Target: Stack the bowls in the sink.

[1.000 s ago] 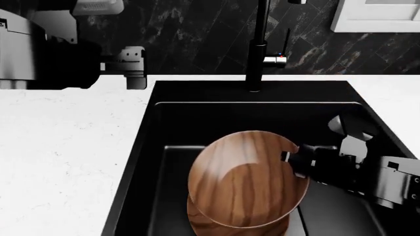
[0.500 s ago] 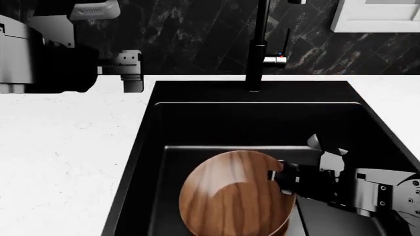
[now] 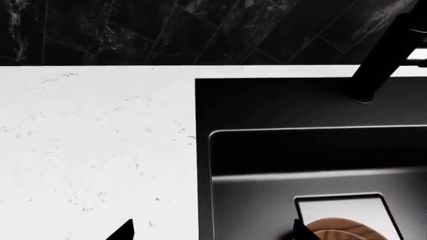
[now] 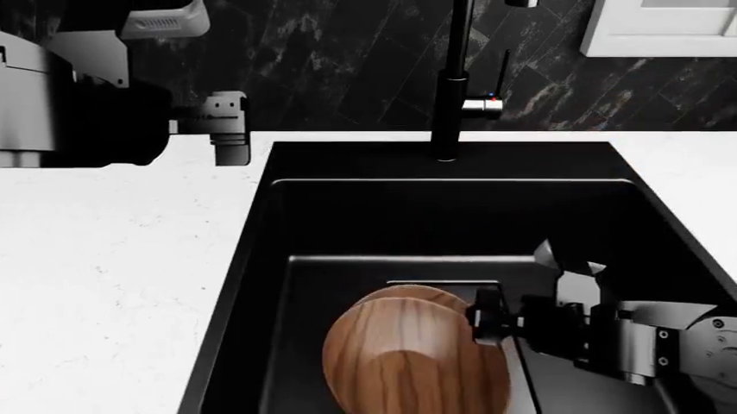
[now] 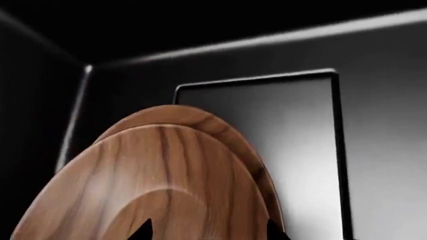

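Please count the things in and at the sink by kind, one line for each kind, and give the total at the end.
Wooden bowls: 2, an upper bowl lying in a lower bowl
Sink: 1
Faucet: 1
Grippers: 2, the left gripper over the counter, the right gripper at the upper bowl's rim
Total: 6

White speckled countertop (image 4: 116,259) beneath dark marbled wall (image 4: 334,60).
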